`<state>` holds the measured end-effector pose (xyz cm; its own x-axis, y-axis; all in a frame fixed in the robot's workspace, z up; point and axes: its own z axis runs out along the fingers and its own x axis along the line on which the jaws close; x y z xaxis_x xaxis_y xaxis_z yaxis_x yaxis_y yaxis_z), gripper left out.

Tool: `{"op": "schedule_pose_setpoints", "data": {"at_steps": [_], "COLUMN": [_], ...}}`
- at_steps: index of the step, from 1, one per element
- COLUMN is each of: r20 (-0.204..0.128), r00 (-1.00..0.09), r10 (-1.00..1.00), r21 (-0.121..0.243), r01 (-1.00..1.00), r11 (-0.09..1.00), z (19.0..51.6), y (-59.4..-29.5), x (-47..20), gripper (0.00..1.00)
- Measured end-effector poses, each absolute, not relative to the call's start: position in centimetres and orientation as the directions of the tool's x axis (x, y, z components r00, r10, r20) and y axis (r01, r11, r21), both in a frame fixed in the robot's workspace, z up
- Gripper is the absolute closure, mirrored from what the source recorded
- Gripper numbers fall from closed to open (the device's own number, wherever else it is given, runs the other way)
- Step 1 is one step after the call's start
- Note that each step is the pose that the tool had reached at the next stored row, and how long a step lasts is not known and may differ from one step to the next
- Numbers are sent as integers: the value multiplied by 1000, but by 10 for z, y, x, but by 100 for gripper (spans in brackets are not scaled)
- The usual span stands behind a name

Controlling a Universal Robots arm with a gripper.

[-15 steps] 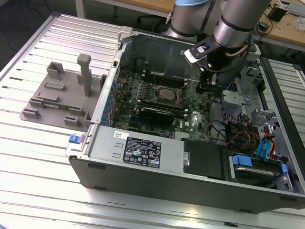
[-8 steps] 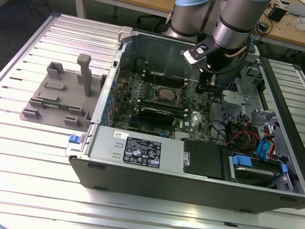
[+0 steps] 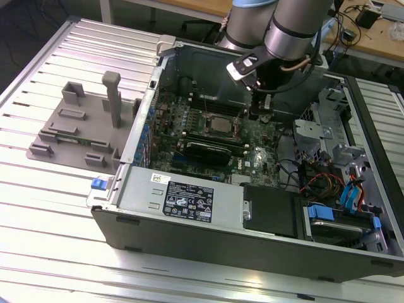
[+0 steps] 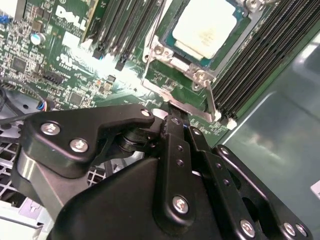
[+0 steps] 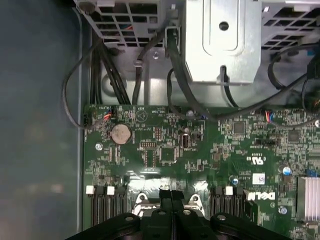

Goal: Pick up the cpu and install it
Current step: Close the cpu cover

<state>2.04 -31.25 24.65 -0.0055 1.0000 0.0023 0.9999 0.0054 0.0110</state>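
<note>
Slatted metal table point(image 3: 50, 208) is carrying the whole setup in the exterior view. Open computer case point(image 3: 189, 233) is lying on its side on the table, interior facing up. Silver-grey arm point(image 3: 290, 28) is reaching down into the case from its far side.

Grey plastic fixture point(image 3: 82, 126) with an upright post is sitting on the table just beside the case, on the exterior view's left. Green motherboard point(image 3: 268, 136) is lying flat on the case floor. Long black card point(image 3: 205, 150) is lying across the board, near the socket on the camera's side. Black memory slots point(image 4: 260, 55) are running alongside the socket in the second wrist view.

Metal socket frame point(image 4: 200, 80) is framing the chip on all sides. The cpu point(image 3: 221, 123) is sitting flat inside this frame in the middle of the board, pale metal top point(image 4: 204, 29) facing up, with nothing gripping it.

Gripper point(image 3: 261, 115) is hanging low over the board just beside the socket, on the exterior view's right of the cpu. In both wrist views its black fingers are pressing together with nothing between them point(image 4: 177, 119) point(image 5: 168, 194). In the second wrist view the tips are lying at the edge of the socket frame; whether they are touching it, cannot tell.

Round coin cell point(image 5: 120, 133) is sitting on the board near its edge in the first wrist view.
</note>
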Motion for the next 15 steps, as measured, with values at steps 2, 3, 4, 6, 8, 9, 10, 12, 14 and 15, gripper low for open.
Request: {"op": "schedule_pose_setpoints", "data": {"at_steps": [2, 3, 4, 6, 8, 9, 10, 12, 14, 15], "r20": [2, 2, 2, 2, 2, 2, 2, 2, 2, 2], "r00": [-3, -2, -2, -2, -2, -2, -2, -2, -2, -2], "r10": [1000, 1000, 1000, 1000, 1000, 1000, 1000, 1000, 1000, 1000], "r21": [14, 14, 15, 15, 15, 15, 15, 15, 15, 15], "r01": [1000, 1000, 1000, 1000, 1000, 1000, 1000, 1000, 1000, 1000], "r11": [3, 2, 2, 2, 2, 2, 2, 2, 2, 2], "z": [247, 247, 246, 246, 247, 247, 247, 247, 247, 247], "y": [-312, -312, -312, -312, -312, -312, -312, -312, -312, -312], "x": [16, 14, 13, 13, 12, 11, 11, 9, 8, 8], "gripper": [89, 89, 89, 89, 89, 89, 89, 89, 89, 89]}}
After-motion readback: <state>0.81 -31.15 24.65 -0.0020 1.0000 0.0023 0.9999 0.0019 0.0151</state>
